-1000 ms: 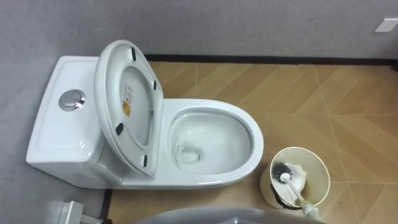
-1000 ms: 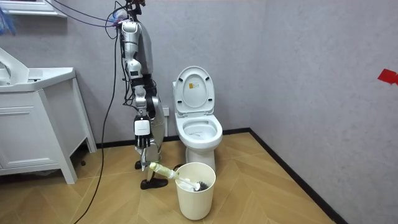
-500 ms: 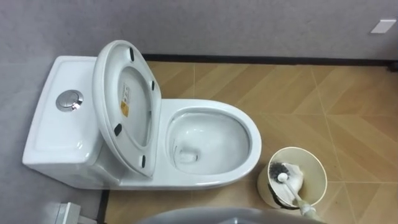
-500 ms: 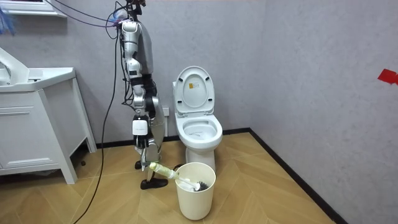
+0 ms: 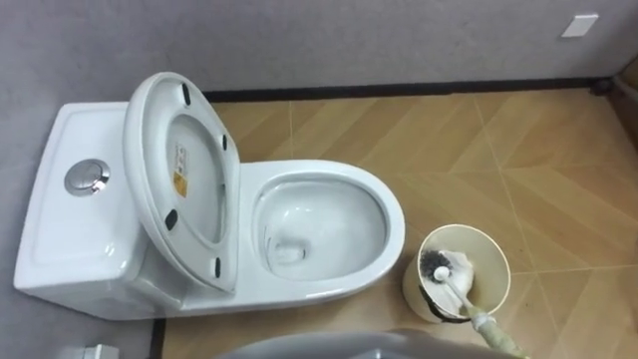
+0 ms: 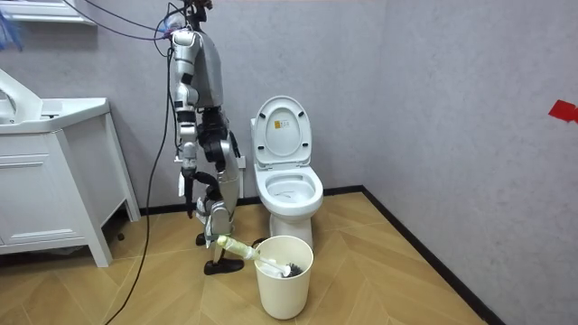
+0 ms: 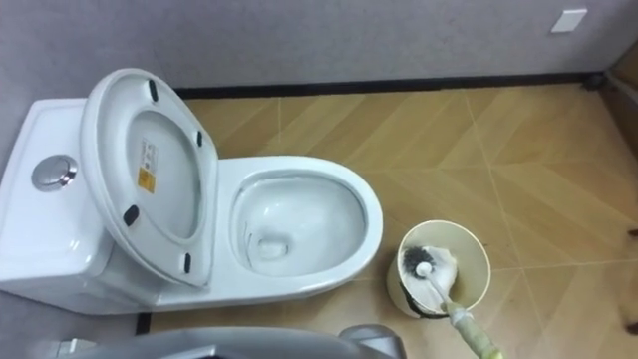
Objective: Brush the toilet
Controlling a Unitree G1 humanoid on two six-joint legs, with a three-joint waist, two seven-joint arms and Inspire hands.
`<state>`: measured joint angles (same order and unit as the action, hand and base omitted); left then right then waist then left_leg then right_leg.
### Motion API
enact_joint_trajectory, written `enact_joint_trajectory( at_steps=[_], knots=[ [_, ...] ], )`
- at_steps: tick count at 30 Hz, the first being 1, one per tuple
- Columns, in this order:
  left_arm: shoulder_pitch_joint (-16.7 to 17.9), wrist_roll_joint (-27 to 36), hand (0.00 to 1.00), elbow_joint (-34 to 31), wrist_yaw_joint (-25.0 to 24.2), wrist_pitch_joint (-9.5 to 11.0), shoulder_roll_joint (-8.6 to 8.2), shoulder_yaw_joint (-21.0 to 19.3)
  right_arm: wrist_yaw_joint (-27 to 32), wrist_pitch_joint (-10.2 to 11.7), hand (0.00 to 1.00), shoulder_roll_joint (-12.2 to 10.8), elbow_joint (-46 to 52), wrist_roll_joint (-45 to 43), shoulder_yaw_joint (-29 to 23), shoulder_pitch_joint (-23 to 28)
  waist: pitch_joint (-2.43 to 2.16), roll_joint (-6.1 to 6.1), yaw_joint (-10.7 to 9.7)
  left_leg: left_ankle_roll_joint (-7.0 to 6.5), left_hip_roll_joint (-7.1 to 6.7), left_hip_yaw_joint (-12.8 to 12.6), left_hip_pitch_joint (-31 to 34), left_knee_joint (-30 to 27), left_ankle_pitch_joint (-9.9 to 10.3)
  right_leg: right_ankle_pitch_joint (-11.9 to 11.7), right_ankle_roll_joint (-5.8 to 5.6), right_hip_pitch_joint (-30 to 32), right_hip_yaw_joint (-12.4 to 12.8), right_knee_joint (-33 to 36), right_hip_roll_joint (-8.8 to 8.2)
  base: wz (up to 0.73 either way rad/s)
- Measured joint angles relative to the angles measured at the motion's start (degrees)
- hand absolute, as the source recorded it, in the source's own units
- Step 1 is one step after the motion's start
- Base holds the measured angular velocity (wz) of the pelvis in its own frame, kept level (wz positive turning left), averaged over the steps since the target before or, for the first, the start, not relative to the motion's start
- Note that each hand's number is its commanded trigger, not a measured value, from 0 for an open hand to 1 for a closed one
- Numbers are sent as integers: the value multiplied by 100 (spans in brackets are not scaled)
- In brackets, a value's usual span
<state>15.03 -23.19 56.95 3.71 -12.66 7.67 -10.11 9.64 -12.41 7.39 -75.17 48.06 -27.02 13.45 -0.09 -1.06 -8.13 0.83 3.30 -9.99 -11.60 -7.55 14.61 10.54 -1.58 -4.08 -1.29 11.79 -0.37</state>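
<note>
The white toilet point(image 5: 319, 299) stands open, its seat and lid point(image 5: 179, 179) raised against the tank, and the bowl point(image 5: 319, 224) holds a little water. To the right of the bowl stands a cream bucket point(image 5: 413, 292). The toilet brush point(image 5: 439, 267) has its dark and white head inside the bucket, and its handle point(image 5: 483, 324) leans over the rim toward me. In the room view I stand beside the toilet point(image 6: 289, 194), facing it. The handle's free end point(image 6: 226, 242) lies by my leg. My right hand point(image 6: 192, 191) hangs at my side above it.
A grey wall with a dark skirting runs behind the toilet, which has a round flush button point(image 5: 82, 178) on its tank. Wooden floor lies open to the right. A white cabinet point(image 6: 45, 181) stands behind me in the room view.
The eye view has swung right, so the toilet sits further left in the picture. In the room view my right arm has swung back toward the room view's left. The brush and bucket stay put.
</note>
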Motion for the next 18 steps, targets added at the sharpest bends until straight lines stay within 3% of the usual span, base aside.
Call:
enact_joint_trajectory(
  at_steps=[4,7,11,15,18],
  knots=[
    [54,1,0,-2,0,26,17,-277,518,96,0,48,153,216,-629,-290,0,-88,-78,0,-8,-78,10,-14,0,16,-3,34,87,81,2,-9],
    [74,-9,0,-5,1,27,76,-330,870,137,0,153,633,111,-644,-345,-6,-128,-94,-3,-12,-72,58,-10,2,16,-4,121,98,78,2,-1],
    [48,3,0,-7,2,66,150,-311,1409,440,0,395,1299,-223,-572,-458,-8,-125,-52,-3,-6,-87,129,-18,1,13,0,214,118,96,14,-1],
    [26,-2,0,-203,1,112,195,-242,1789,549,0,427,1905,-630,-439,-623,-25,-120,59,-3,-7,-100,332,-91,-1,11,3,398,130,180,10,-2],
    [46,0,0,-405,1,159,236,-161,1897,569,0,511,2273,-1066,-261,-869,6,-142,95,-3,-7,-98,336,-118,-2,8,8,386,133,177,8,0]
  ],
)
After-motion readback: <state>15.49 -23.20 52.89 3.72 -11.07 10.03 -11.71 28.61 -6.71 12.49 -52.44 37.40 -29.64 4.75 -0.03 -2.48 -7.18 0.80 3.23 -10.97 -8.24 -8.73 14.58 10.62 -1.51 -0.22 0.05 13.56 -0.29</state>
